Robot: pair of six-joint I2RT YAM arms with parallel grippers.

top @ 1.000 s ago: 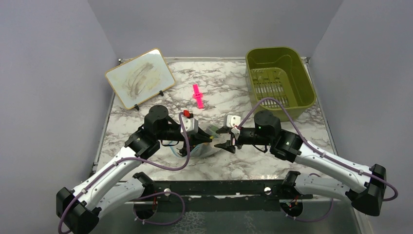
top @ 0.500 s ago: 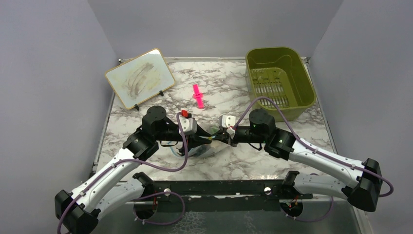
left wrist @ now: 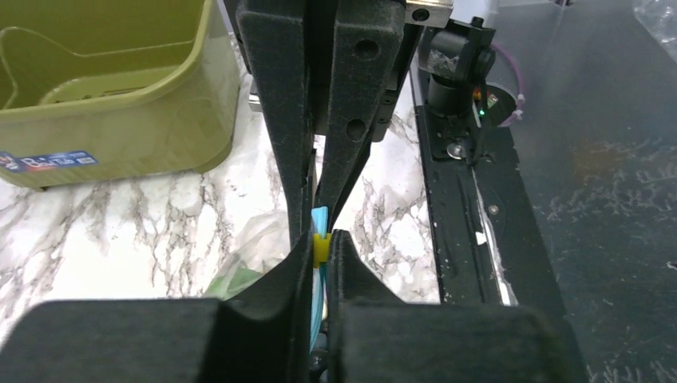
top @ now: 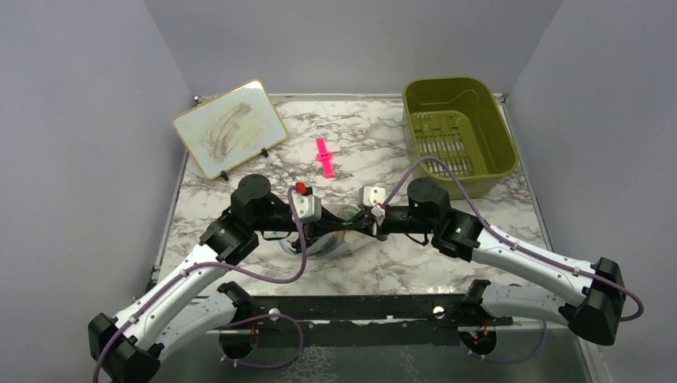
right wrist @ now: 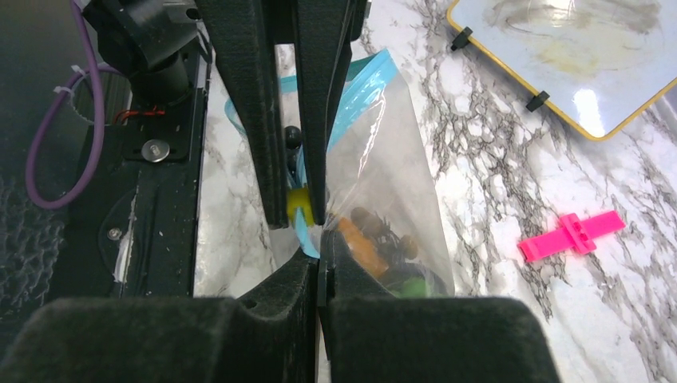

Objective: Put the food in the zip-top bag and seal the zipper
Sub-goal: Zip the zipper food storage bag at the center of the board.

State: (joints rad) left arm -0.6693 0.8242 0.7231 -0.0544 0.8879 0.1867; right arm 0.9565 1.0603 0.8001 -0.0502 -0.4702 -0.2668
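A flat whiteboard [top: 230,128] with a thin wood-coloured frame stands tilted at 10 o'clock on the grey-veined white marble table [top: 383,144]. Its face is smeared grey and carries no legible writing.

Bare marble runs from the board toward 5 o'clock to the left gripper [top: 343,228]. Its matte black fingers are pinched on the zipper [right wrist: 355,88] over a small yellow piece [right wrist: 298,204] on the strip; what that piece is cannot be told.

The zipper is a thin, glossy blue band along the mouth of the zip-top bag [right wrist: 391,167]. The bag is clear, crinkled and floppy, and it hangs from both grippers over the middle of the table. The food [right wrist: 363,247] sits inside the bag as an orange lump beside a dark knobbly bunch and something green.

A flat, bright pink clip [top: 324,158] with squared arms lies at 12 o'clock from the bag, well apart, with bare marble around it.

The right gripper [top: 357,227] meets the left tip to tip, and its black fingers are closed on the same blue strip just beside the yellow piece.

At 2 o'clock stands the olive-green plastic bin [top: 496,132], rectangular with rounded corners and a slotted floor, against the table's right edge. A blue sticker [left wrist: 48,159] is on its outer wall, with print too small to read.
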